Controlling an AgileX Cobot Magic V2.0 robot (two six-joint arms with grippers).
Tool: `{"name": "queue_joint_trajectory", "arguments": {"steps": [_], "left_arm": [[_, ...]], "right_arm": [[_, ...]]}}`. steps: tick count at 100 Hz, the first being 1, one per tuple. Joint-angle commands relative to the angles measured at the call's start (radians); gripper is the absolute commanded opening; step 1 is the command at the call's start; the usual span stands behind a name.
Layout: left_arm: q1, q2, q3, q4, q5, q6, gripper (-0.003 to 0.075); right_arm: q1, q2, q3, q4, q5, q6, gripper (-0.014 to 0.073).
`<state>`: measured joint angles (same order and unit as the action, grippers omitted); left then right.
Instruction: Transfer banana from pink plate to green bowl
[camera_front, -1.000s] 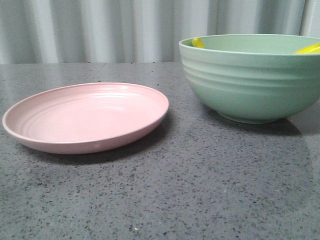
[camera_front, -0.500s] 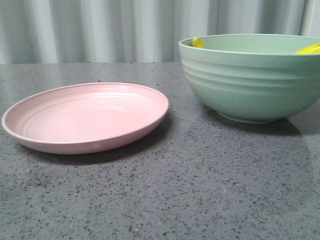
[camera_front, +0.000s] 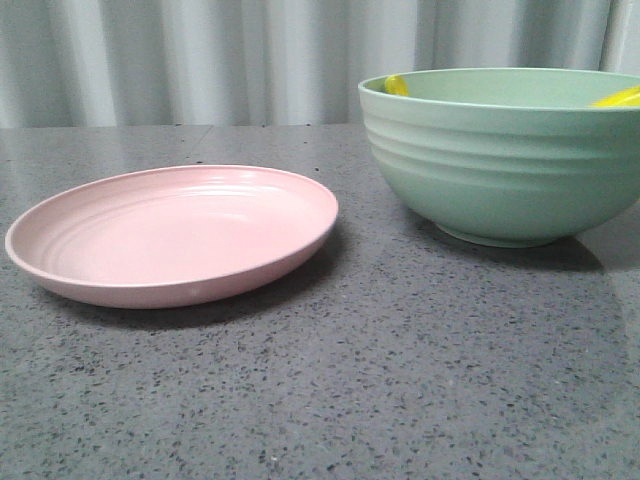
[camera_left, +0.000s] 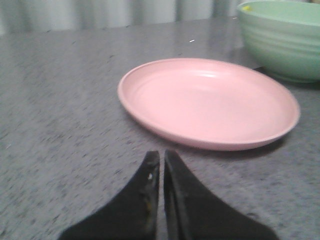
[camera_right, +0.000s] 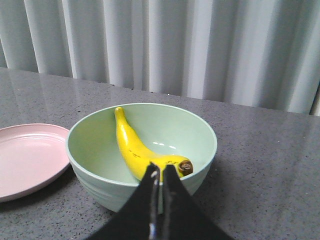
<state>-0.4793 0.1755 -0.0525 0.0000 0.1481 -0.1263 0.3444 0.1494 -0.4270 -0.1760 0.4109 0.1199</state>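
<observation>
The yellow banana (camera_right: 131, 145) lies inside the pale green bowl (camera_right: 95, 172), leaning on its inner wall. In the front view only the banana's two ends (camera_front: 396, 85) peek over the green bowl (camera_front: 500, 165) rim. The pink plate (camera_front: 170, 235) sits bare to the bowl's left, and the left wrist view shows the same pink plate (camera_left: 207, 102) with nothing on it. My right gripper (camera_right: 161, 168) is shut and holds nothing, hovering on the near side of the bowl. My left gripper (camera_left: 161, 156) is shut and holds nothing, over the table short of the plate. Neither gripper appears in the front view.
Everything rests on a speckled grey stone tabletop (camera_front: 400, 380). A pleated grey curtain (camera_front: 200, 60) hangs behind the table's far edge. The green bowl (camera_left: 285, 40) stands close beside the plate.
</observation>
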Motion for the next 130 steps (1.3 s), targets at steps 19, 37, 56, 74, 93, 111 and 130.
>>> {"name": "queue_joint_trajectory", "arguments": {"steps": [19,37,56,74,93,111,130], "left_arm": [[0.343,-0.138,0.052,-0.024,-0.082,0.075,-0.0019],[0.512,-0.212,0.080,-0.028,0.007,0.079,-0.0019],[0.558,-0.212,0.080,-0.028,0.134,0.079,-0.0019],[0.552,-0.212,0.080,-0.028,0.118,0.079,-0.0018],[0.552,-0.212,0.080,-0.028,0.121,0.079,-0.0019],[0.552,-0.212,0.080,-0.028,0.121,0.079,-0.0019],[0.552,-0.212,0.080,-0.028,0.121,0.079,-0.0019]], "right_arm": [[-0.006,0.010,-0.026,-0.017,-0.075,-0.002,-0.0073],[-0.006,0.010,-0.026,-0.017,-0.075,-0.002,-0.0073],[-0.006,0.010,-0.026,-0.017,-0.075,-0.002,-0.0073],[-0.006,0.010,-0.026,-0.017,-0.075,-0.002,-0.0073],[-0.006,0.010,-0.026,-0.017,-0.075,-0.002,-0.0073],[-0.006,0.010,-0.026,-0.017,-0.075,-0.002,-0.0073],[-0.006,-0.006,-0.003,-0.002,-0.092,-0.002,-0.0073]]}}
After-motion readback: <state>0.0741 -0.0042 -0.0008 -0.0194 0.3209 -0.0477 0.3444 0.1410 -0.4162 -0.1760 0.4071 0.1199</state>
